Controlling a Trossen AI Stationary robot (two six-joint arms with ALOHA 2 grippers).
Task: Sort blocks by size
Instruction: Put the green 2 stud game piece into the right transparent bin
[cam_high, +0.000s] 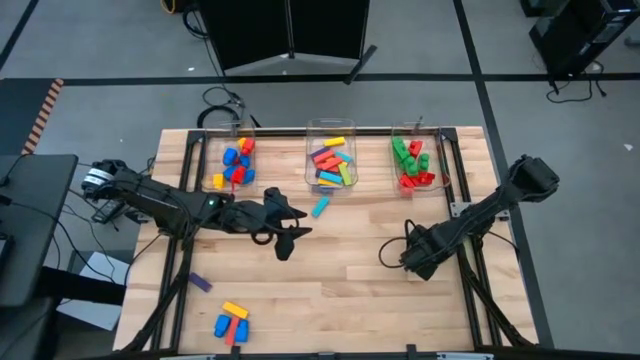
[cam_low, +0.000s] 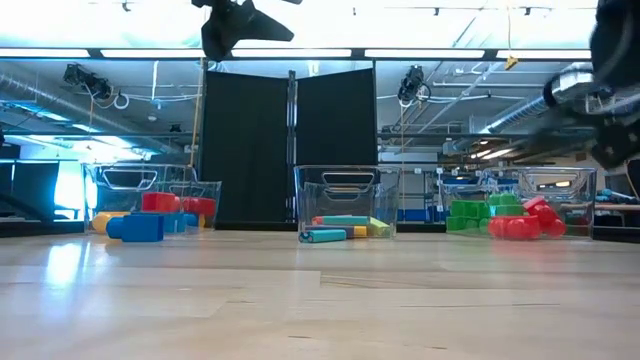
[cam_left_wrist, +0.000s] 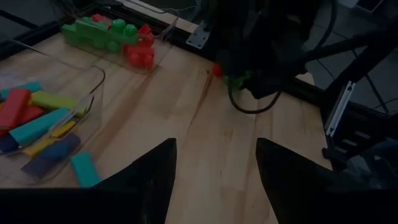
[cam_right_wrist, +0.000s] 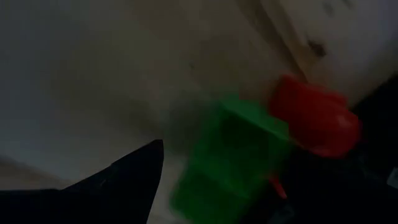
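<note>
A wooden table (cam_high: 330, 290) is seen from above, and three clear bins are lined up along its far edge. The left bin (cam_high: 212, 160) holds blue, red and yellow blocks (cam_high: 237, 165). The middle bin (cam_high: 312, 150) is filled with long blocks (cam_high: 333, 163) in many colours. The right bin (cam_high: 440, 160) holds green and red chunky blocks (cam_high: 411, 163).

Eight blocks are left out on the table. One cyan block (cam_high: 320, 207) lies just in front of the middle bin. One purple block (cam_high: 201, 283) lies near the left edge. A small heap of four — two blue, one yellow and one red (cam_high: 231, 322) — sits by the near edge. The middle of the table is bare, so wide room is left between the two arms.

The left arm is stretched high across the table, and the left gripper (cam_high: 291, 228) is held above the wood near the cyan block. Its two fingers (cam_left_wrist: 152, 180) are partly open and nothing is held.

The right arm is bent down over the right side. At the right gripper (cam_high: 421, 260), a green block (cam_right_wrist: 233, 155) and a red block (cam_right_wrist: 314, 115) are seen close up — neither is pinched.
</note>
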